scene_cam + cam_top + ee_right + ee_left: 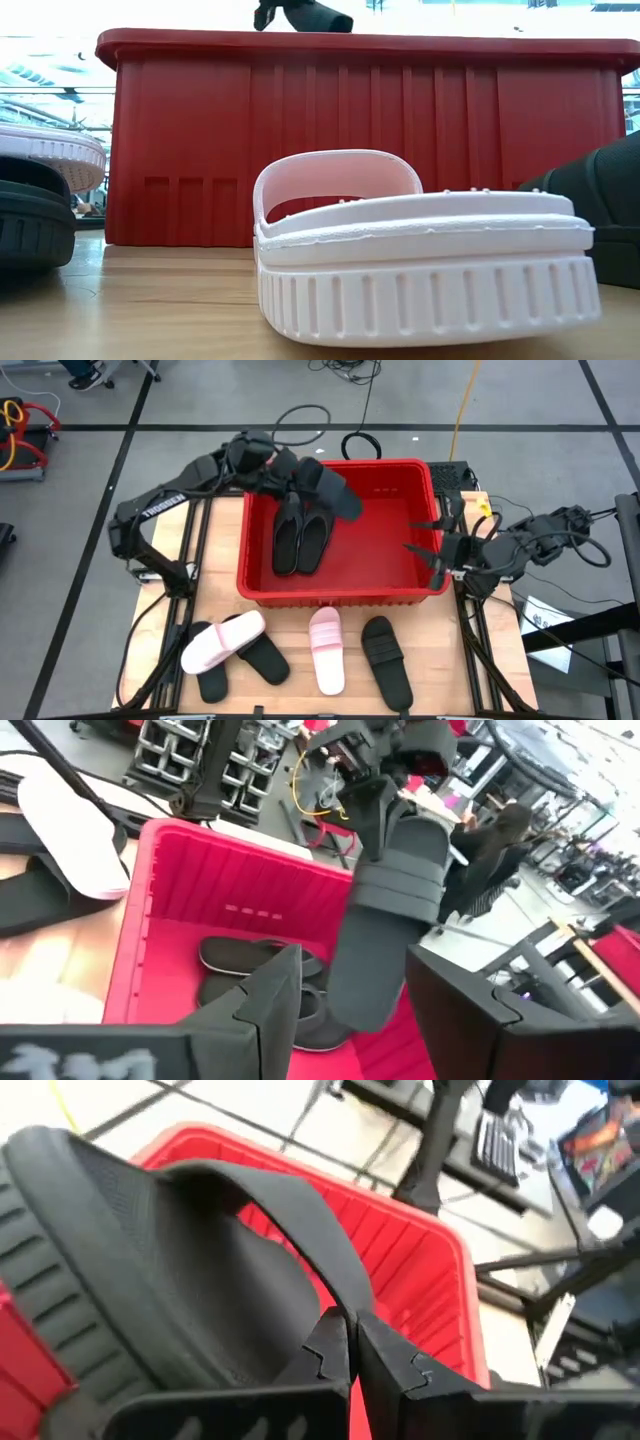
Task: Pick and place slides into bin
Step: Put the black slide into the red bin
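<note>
The red bin [400, 510] stands mid-table with two black slides [300, 540] lying side by side on its floor. My left gripper [290, 475] is over the bin's far left corner, shut on a third black slide [328, 490], which also shows in the right wrist view [390, 920]. My right gripper [428, 540] hovers open over the bin's right wall, its fingers empty [350, 1010]. In front of the bin a pink slide [222, 640] rests on two black slides [262, 657]. Beside them lie another pink slide [327, 648] and a black slide [386, 655]. My left gripper pinches the black slide's strap [335, 1295] at its edge between its two fingers [400, 1365]. It comes from the table's far left, slanting down. The slide is lifted clear above the bin and hangs steeply tilted below the fingers [385, 970].
Dark frame rails run along both sides of the wooden table [215, 575]. Cables lie on the floor behind the bin. In the low view the pink slide [420, 260] fills the foreground in front of the bin wall [360, 140].
</note>
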Motion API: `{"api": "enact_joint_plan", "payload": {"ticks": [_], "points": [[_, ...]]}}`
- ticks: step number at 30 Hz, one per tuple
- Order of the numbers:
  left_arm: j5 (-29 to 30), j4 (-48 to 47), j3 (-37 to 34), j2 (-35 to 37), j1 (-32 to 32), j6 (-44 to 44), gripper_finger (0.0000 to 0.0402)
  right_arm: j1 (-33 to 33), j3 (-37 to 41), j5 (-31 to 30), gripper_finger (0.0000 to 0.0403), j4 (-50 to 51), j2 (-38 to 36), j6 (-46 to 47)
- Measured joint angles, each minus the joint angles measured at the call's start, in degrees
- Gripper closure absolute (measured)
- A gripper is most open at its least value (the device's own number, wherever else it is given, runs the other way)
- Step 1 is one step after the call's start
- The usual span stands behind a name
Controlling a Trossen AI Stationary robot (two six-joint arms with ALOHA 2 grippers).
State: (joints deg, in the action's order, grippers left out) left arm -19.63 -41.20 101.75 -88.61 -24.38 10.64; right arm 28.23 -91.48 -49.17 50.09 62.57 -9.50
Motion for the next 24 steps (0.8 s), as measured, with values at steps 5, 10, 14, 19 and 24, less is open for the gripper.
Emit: {"api": "enact_joint_plan", "payload": {"ticks": [5, 10, 14, 19, 24], "points": [[0.4, -10.2, 13.5, -8.2, 0.0, -7.0, 0.0402, 0.0, 0.0, 0.0, 0.0234, 2.0, -0.5, 2.5], [0.1, -19.3, 25.1, -17.1, 0.3, -14.8, 0.0402, 0.0, 0.0, 0.0, 0.0234, 3.8, -0.4, 4.8], [-3.4, -24.3, 29.8, -22.6, 0.6, -21.6, 0.0402, 0.0, 0.0, 0.0, 0.0234, 5.0, -0.4, 6.6], [-6.9, -25.7, 30.1, -27.2, 1.6, -29.0, 0.0402, 0.0, 0.0, 0.0, 0.0234, 6.4, -0.4, 9.0], [-11.9, -25.9, 30.0, -31.1, 2.5, -35.0, 0.0401, 0.0, 0.0, 0.0, 0.0234, 6.7, -0.4, 10.3]]}}
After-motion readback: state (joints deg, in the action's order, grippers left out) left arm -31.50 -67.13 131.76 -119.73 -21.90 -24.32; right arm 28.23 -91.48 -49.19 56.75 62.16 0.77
